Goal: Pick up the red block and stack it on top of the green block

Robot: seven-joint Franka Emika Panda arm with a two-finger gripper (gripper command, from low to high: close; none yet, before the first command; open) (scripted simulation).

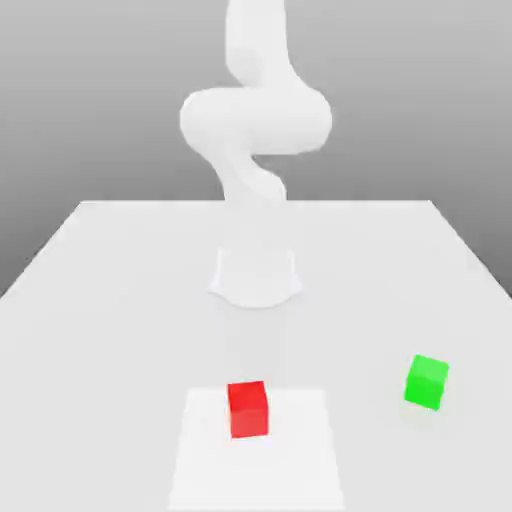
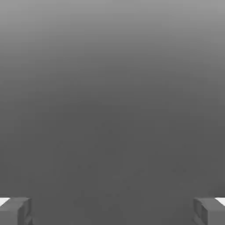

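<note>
1. Find the red block [image 1: 249,410] on the white patch [image 1: 300,460] of the worktop [image 1: 110,310], out from the foot [image 1: 256,280] of the single arm [image 1: 256,120], towards the exterior view's camera and almost in line with that foot.
2. Judge the way from the fingers [image 2: 112,212] to the red block as probably down, from a raised arm; cannot tell the exact sideways offset or how far out to reach.
3. Has no long axis to match, being a cube; sits flat, turned only slightly against the edges of the white patch. Calls for lining up the fingers with two opposite side faces.
4. Looks plain, matt and bright red, with a lighter top and a darker front; stands apart from the green block [image 1: 427,383], with open room around for a grip.
5. Shows the fingers wide apart in the hand view, with nothing held between.
6. Place the green block on the worktop towards the exterior view's right, off the white patch, turned more than the red block and about the same size.
7. Seems to be at the approach step, with pick-up and stacking both left to do. Could nudge or twist the red block if lowered off centre.
</note>
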